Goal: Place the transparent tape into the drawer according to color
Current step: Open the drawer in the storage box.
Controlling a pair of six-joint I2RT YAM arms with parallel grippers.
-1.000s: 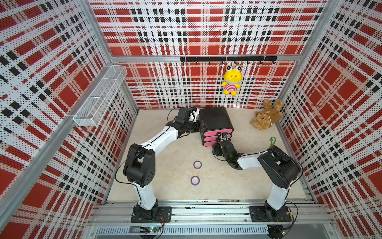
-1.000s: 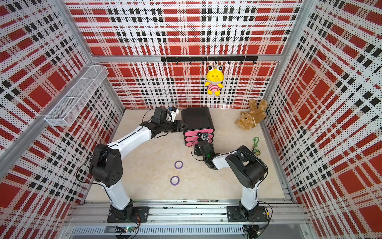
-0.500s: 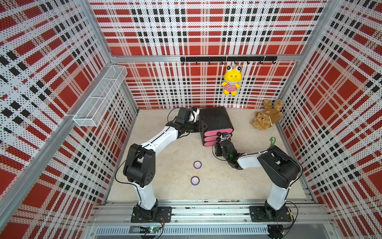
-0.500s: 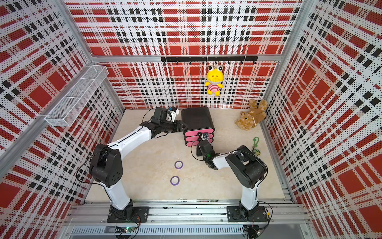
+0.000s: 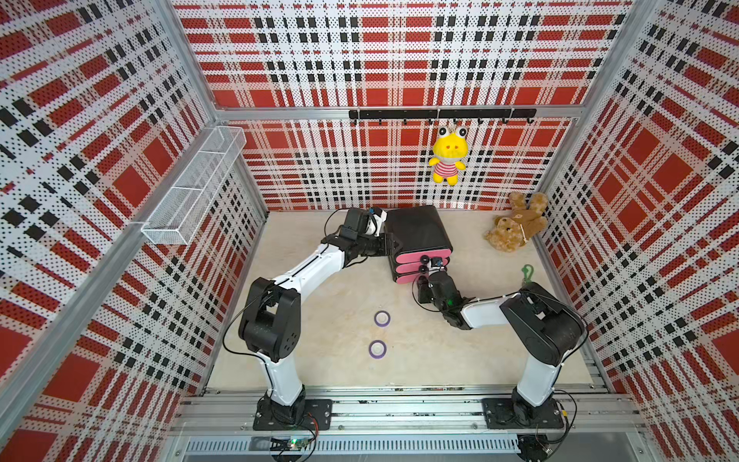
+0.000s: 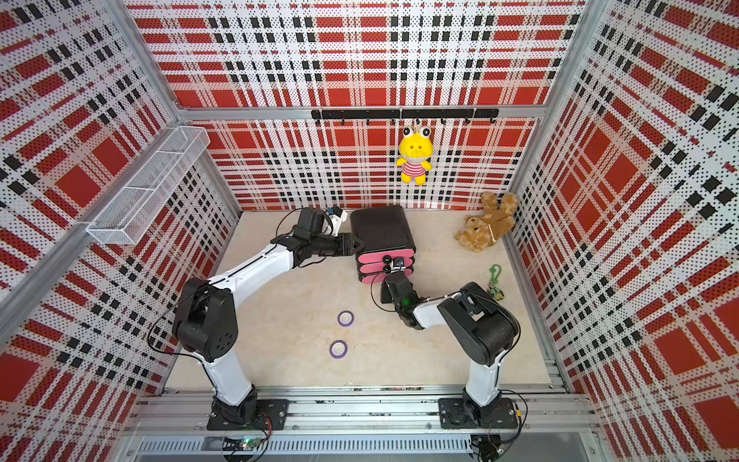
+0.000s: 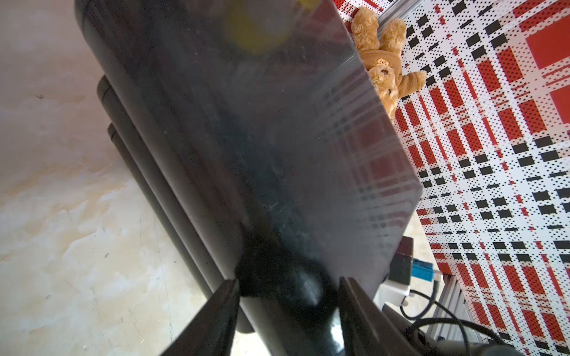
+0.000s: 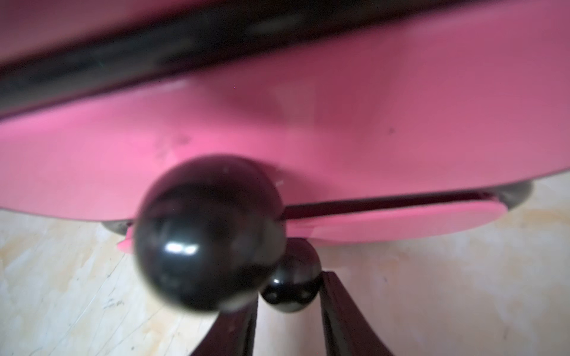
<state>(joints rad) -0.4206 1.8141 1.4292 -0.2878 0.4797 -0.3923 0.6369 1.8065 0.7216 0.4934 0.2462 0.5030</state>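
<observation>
Right gripper (image 8: pixel 290 288) is narrowed onto the bottom knob (image 8: pixel 296 271), a finger at each side and the middle knob (image 8: pixel 209 234) just above. Beyond it the left gripper (image 7: pixel 288 283) pinches the cabinet (image 7: pixel 262 138) at its top tier's edge, while a purple tape roll (image 5: pixel 382 319) and a second purple roll (image 5: pixel 377 349) lie unheld to the left of the right wrist. Risk: the knob is round and glossy, so a pull could slip off, or drag the cabinet if the left pinch gives. Only the right wrist view shows finger-to-knob contact; both top views hide it but alone show the rolls.
</observation>
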